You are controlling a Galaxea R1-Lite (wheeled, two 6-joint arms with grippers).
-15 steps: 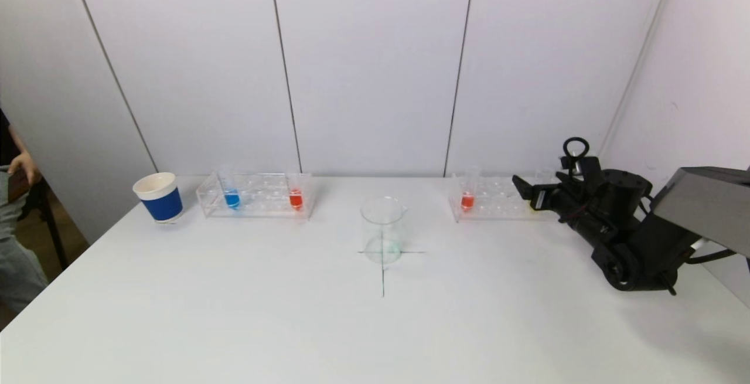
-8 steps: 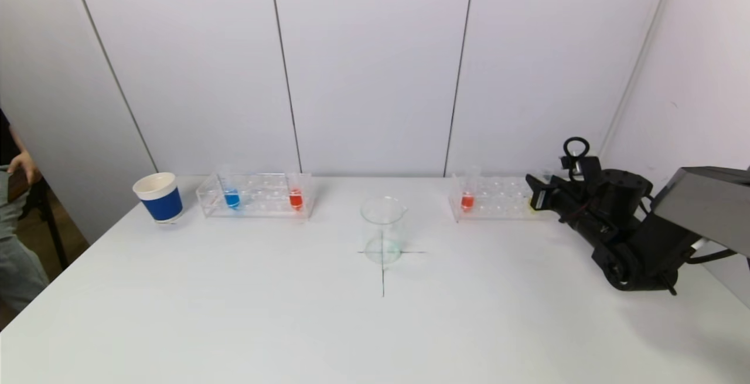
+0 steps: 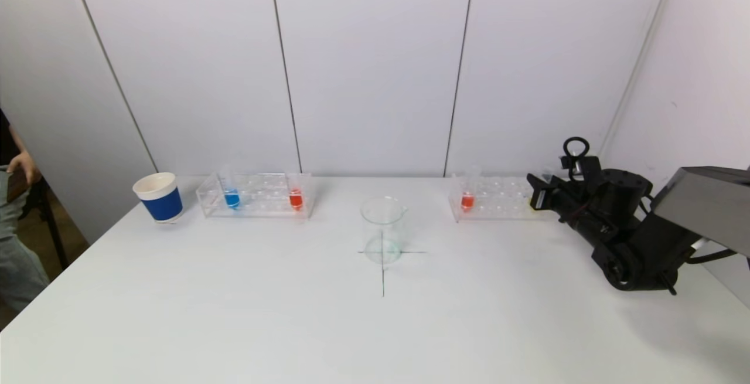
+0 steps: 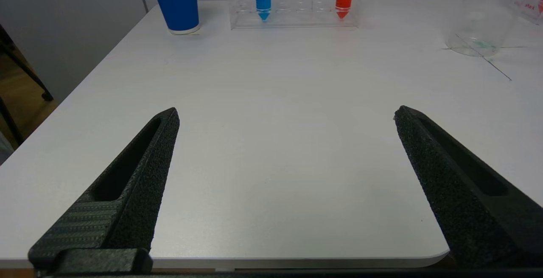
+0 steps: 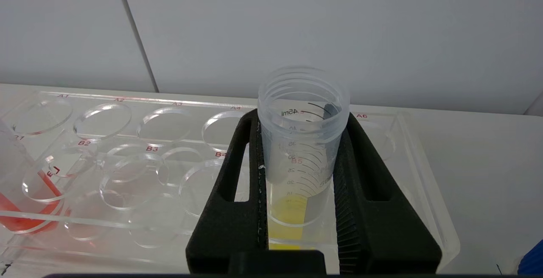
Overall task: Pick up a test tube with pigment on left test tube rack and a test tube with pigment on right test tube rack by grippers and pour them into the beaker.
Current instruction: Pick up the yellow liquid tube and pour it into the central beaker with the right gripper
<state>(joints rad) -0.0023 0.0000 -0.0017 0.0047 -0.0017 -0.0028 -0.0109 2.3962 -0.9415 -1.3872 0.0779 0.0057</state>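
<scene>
The yellow-pigment test tube (image 5: pixel 302 142) stands upright in a hole at the right end of the right test tube rack (image 3: pixel 498 199), and my right gripper (image 5: pixel 302 176) is closed around it, one black finger (image 5: pixel 237 193) pressed to each side of the clear graduated wall, above the yellow liquid at its bottom. At the same rack's left end stands a tube of orange-red pigment (image 3: pixel 467 200). The glass beaker (image 3: pixel 383 230) sits mid-table on a drawn cross, well apart from both racks.

On the left test tube rack (image 3: pixel 256 195) stand a blue-pigment tube (image 3: pixel 232 197) and a red-pigment tube (image 3: pixel 296 198), with a blue paper cup (image 3: pixel 159 197) just beside that rack's left end. My left gripper (image 4: pixel 286 116) is held well above the near edge of the white table (image 3: pixel 234 313), its fingers spread wide with nothing between them.
</scene>
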